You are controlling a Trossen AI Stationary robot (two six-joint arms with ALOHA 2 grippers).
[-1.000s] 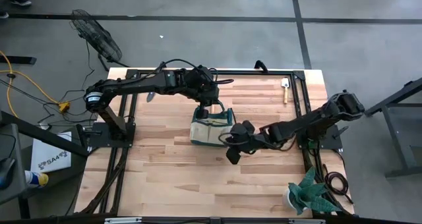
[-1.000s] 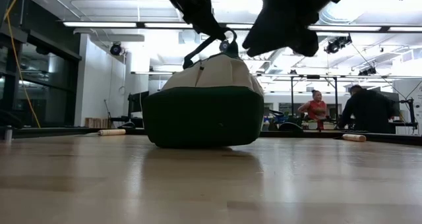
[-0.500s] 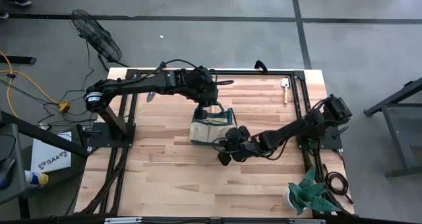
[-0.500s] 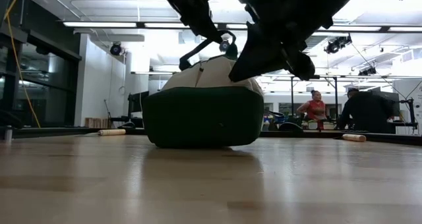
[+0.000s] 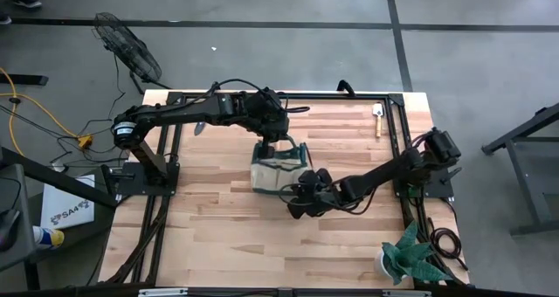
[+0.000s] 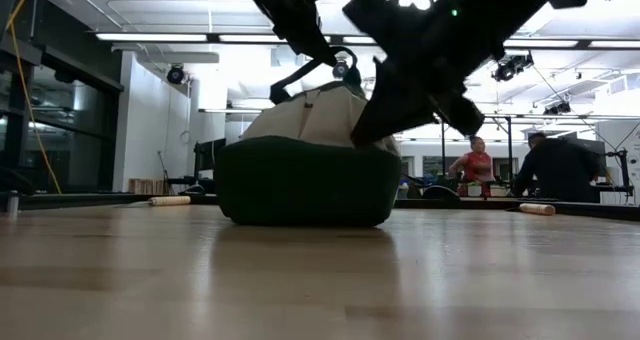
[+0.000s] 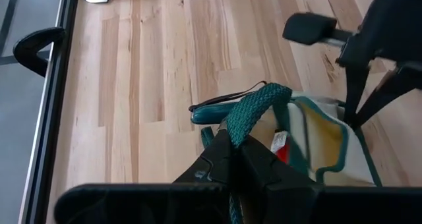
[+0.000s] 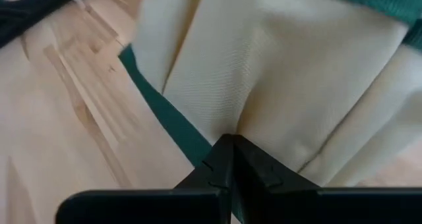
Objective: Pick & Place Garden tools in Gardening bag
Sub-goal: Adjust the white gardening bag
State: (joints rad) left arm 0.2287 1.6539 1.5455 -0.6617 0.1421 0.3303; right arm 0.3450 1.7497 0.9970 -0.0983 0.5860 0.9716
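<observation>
The gardening bag, beige with green trim, stands on its base near the table's middle. Above its far side my left gripper is shut on a green looped handle. At the bag's near right side my right gripper is shut against the beige wall. Inside the bag something red shows, and dark green trim runs along the rim. A wooden-handled trowel lies at the far right of the table. My left gripper pinches the green rope handle between its two fingers, slanting down from the far left. The loop stands up above the bag, which rests on the table. My right gripper has its shut fingertips on the bag's beige side wall, just above the green bottom band. A crease runs from the tips up the cloth. It comes slanting down from the table's right.
A spiky green plant in a white pot stands at the near right corner. Another wooden handle lies at the far left. Black frame rails run along the table's sides. People stand in the room behind.
My right gripper has come down and toward the table's left, rolling as it went, until its fingertips reached the bag's near right wall. The bag's upper right side is now pushed in a little. My left gripper has kept the handle up.
</observation>
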